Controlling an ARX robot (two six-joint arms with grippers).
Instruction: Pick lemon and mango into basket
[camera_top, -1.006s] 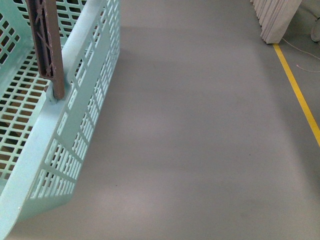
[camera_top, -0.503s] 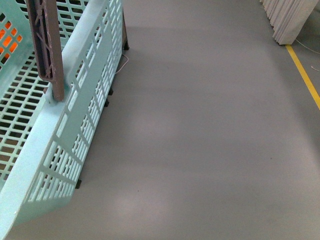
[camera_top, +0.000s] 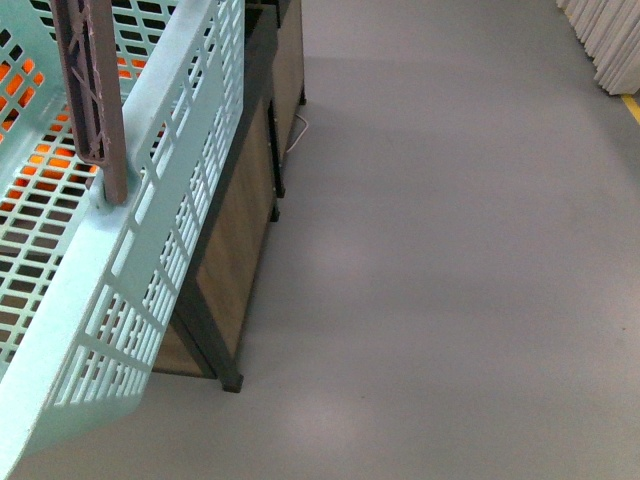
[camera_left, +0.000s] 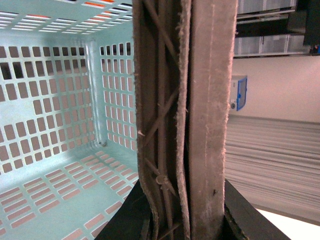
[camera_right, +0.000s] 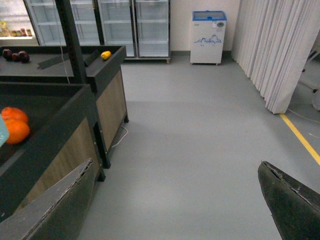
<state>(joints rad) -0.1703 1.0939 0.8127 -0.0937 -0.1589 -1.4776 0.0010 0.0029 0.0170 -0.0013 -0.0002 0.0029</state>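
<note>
The left fingers (camera_left: 126, 216) grip the basket (camera_top: 100, 290) by its handles (camera_left: 205, 100); right fingers (camera_right: 292, 202) gape

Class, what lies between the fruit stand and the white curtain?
Bare grey floor lies between the fruit stand and the white curtain, as the right wrist view shows.

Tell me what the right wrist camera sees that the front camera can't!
Only the right wrist view shows the open right claw, a small yellow fruit in the far bin, dark red fruits and glass-door fridges. Of the two, only the front view shows the basket's slotted wall and brown handle. Both show the grey floor, the wood-sided stand and oranges, though the front view sees just orange colour through the slots.
</note>
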